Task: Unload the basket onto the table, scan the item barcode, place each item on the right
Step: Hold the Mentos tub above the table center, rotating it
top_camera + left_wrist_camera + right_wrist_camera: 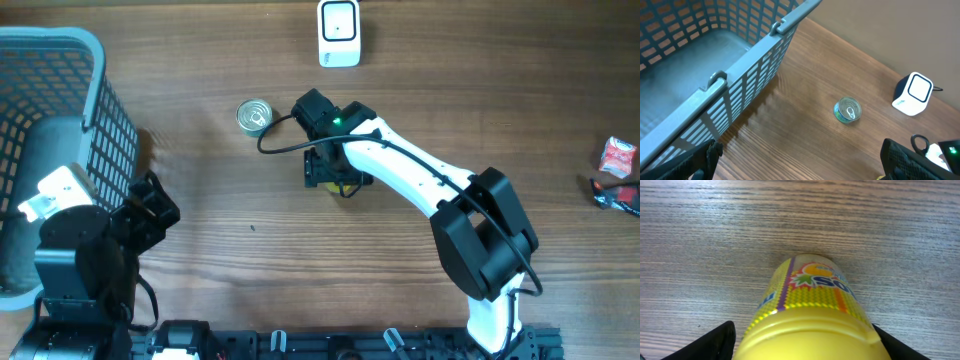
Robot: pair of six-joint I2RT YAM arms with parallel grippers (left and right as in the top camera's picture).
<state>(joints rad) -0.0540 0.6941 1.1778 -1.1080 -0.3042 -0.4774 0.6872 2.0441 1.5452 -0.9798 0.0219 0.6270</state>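
The yellow bottle (810,295) stands upright near the middle of the overhead frame, its cap towards the right wrist camera. The right end effector (807,341) straddles it, one finger on each side; whether it presses or merely brackets the bottle I cannot tell. This looks like the pick-up step, with no scan done yet.

Next comes a firm hold, a lift, and a carry to the white scanner (339,33) at top centre, barcode turned to its face.

The left end effector (802,162) hangs with its fingers spread and nothing between them, lower left. A small can (255,115) stands beside the right arm. The worktop (200,250) is brown woodgrain, with a grey basket (100,90) at upper left and a red packet (618,157) at the right edge.
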